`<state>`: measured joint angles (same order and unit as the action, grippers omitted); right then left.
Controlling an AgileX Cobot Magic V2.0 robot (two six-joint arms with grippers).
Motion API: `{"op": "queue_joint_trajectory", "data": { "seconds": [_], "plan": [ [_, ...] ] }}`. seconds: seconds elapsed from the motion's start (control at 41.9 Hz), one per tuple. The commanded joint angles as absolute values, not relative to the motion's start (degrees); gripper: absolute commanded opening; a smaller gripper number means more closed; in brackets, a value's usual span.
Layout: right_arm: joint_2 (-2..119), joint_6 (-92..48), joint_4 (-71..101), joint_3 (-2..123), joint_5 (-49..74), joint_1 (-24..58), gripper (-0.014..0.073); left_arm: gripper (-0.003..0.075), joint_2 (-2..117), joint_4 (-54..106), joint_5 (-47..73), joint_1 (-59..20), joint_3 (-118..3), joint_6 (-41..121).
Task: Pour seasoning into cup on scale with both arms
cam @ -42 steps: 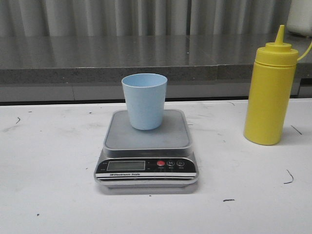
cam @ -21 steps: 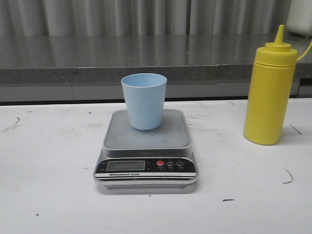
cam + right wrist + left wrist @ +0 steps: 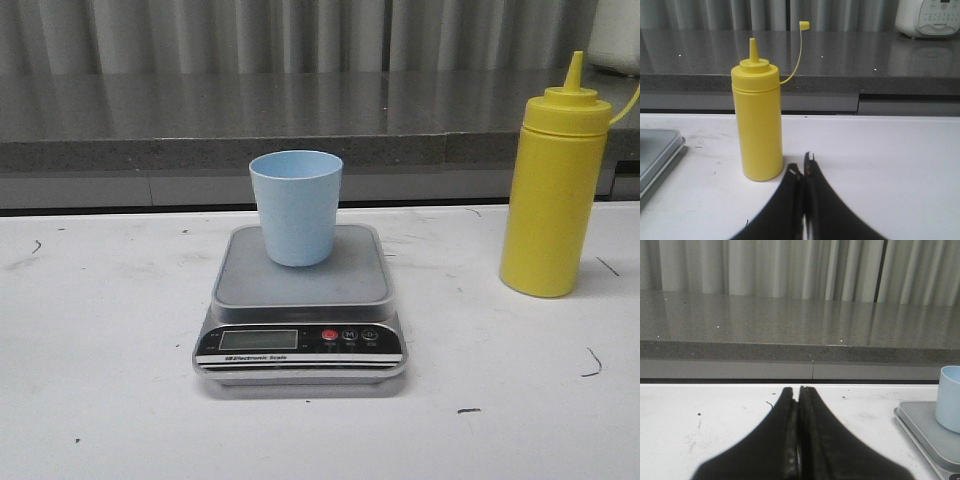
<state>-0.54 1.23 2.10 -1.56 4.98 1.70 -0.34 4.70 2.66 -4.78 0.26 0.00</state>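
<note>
One light-blue cup stands upright on the weighing plate of one electronic kitchen scale, toward the plate's back edge, so whatever goes into it can be weighed. You cannot see into the cup from these views, so whether seasoning already lies in it is not to be told. One yellow squeeze bottle stands upright on the white counter, near its right edge and well apart from the scale. Its little cap stands up beside the nozzle on a thin tether, which leaves the spout free for pouring.

Two grippers show in their wrist views. Your left gripper has its fingers pressed together on nothing, low over the counter on the left of the scale, with the cup at the side of its view. Your right gripper likewise has its fingers closed and empty, off to the right of the bottle, which suits that arm for taking it. This layout fits either a bottle waiting to be lifted or one set back down after a pour.
</note>
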Motion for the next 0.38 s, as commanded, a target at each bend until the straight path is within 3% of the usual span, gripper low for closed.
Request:
{"op": "queue_joint_trajectory", "data": {
  "seconds": [0.0,0.358],
  "plan": [
    [-1.5,0.9,2.4,-1.2,0.5,1.5,-0.0117,-0.0020,-1.2,5.1,-2.1,-3.6,1.7,0.0],
    [-1.5,0.9,2.4,-1.2,0.5,1.5,-0.0117,-0.0020,-1.2,5.1,-2.1,-3.1,1.7,0.0]
  ]
}}
